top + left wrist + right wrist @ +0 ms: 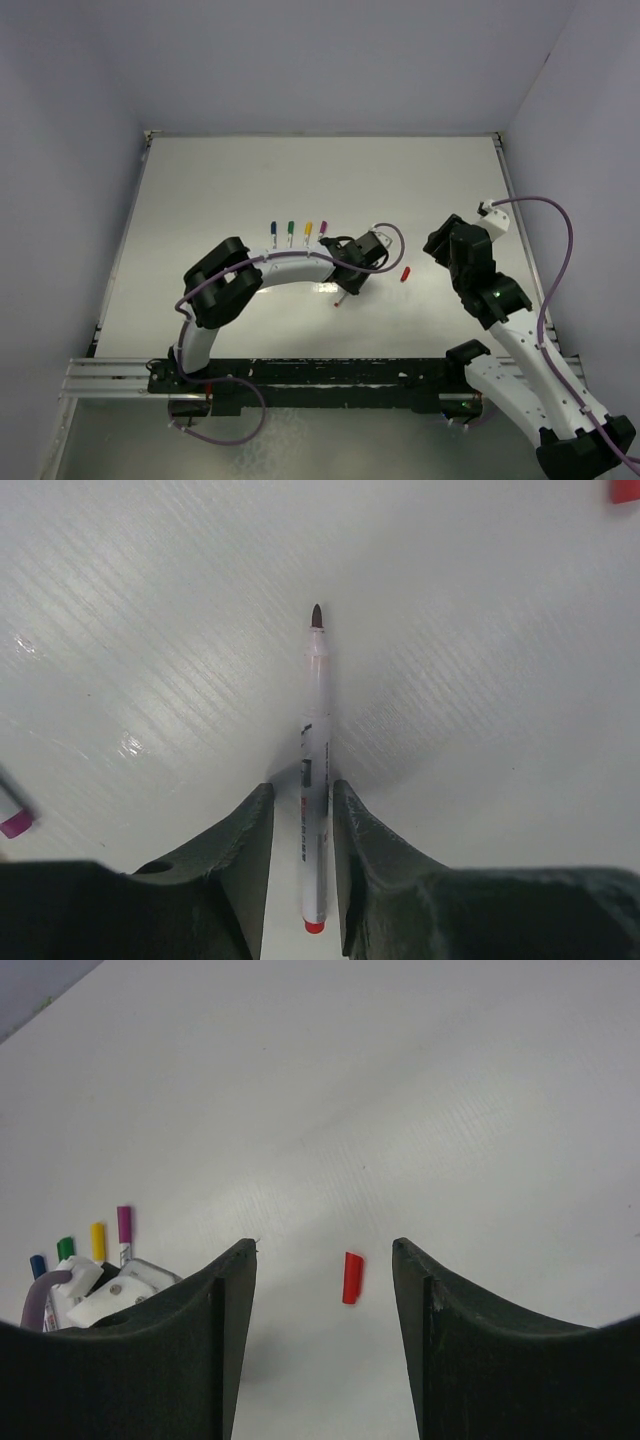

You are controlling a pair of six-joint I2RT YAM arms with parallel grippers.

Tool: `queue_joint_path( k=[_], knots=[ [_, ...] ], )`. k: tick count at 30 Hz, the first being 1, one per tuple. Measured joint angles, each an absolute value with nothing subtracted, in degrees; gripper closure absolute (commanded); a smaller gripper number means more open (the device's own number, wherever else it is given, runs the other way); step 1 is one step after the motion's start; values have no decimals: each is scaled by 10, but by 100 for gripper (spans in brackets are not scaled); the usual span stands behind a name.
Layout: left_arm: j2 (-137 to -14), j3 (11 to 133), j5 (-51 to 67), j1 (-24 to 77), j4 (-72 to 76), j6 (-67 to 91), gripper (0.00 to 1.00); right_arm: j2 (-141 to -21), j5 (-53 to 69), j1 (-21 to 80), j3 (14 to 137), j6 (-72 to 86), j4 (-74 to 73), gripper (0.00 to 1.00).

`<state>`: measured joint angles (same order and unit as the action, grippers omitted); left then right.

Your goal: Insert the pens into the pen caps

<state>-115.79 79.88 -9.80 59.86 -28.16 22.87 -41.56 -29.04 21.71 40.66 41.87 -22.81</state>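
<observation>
A pale pen (314, 770) with a dark tip and a red rear end lies on the white table. It lies between the fingers of my left gripper (300, 786), which is open narrowly with a small gap on each side. In the top view the left gripper (345, 280) is over this pen (339, 300). The red cap (405, 273) lies alone to its right. My right gripper (325, 1250) is open and empty, with the red cap (351, 1277) on the table well below its fingertips. Four more pens (298, 233) lie in a row with blue, green, yellow and purple ends.
The row's coloured ends show at the left of the right wrist view (97, 1240). The purple one shows at the left edge of the left wrist view (15, 821). The table (200, 200) has raised edges, grey walls behind and at both sides, and a rail (110, 375) at its near edge.
</observation>
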Motion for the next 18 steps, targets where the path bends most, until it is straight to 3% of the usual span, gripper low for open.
queue_joint_path(
  k=[4, 13, 18],
  knots=[
    [-1157, 796, -96, 597, -278, 228, 100, -415, -291, 217, 407, 419, -228, 41],
    [-1151, 786, -78, 593, -267, 229, 100, -421, -314, 217, 407, 425, -250, 34],
    [-1147, 780, -67, 592, -256, 228, 100, -464, -322, 217, 413, 432, -278, 44]
  ],
)
